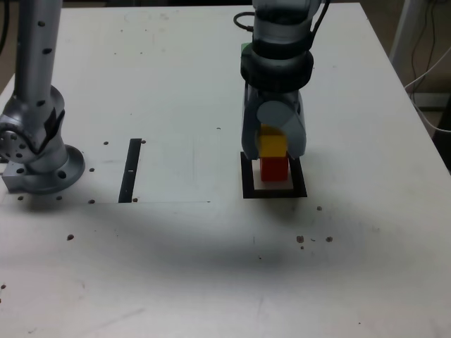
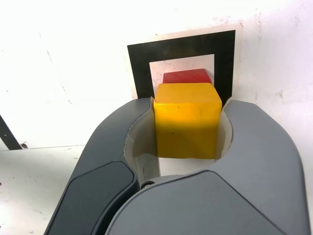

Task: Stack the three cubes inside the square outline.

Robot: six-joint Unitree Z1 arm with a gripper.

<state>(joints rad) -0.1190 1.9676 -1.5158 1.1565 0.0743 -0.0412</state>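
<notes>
Tool [image 2: 187, 128] clamped on the yellow cube [image 2: 186, 120], right above the red cube [image 1: 274, 169] in the square outline [image 1: 274, 192]. Exterior view alone shows a green cube [image 1: 245, 49] edge behind the arm; only the wrist view shows both jaws against the yellow sides.

We see only a corner of the green cube [image 1: 244, 48] behind the arm. The yellow cube [image 2: 186, 120] hides most of the red cube [image 2: 186, 76]; the gripper [image 2: 188, 147] runs off the wrist view's edge.

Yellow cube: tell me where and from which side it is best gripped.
Grip the yellow cube on its two opposite flat side faces, coming from above. The gripper is already shut on it that way, and the cube sits over the red cube in the square outline, leaving top access free.
</notes>
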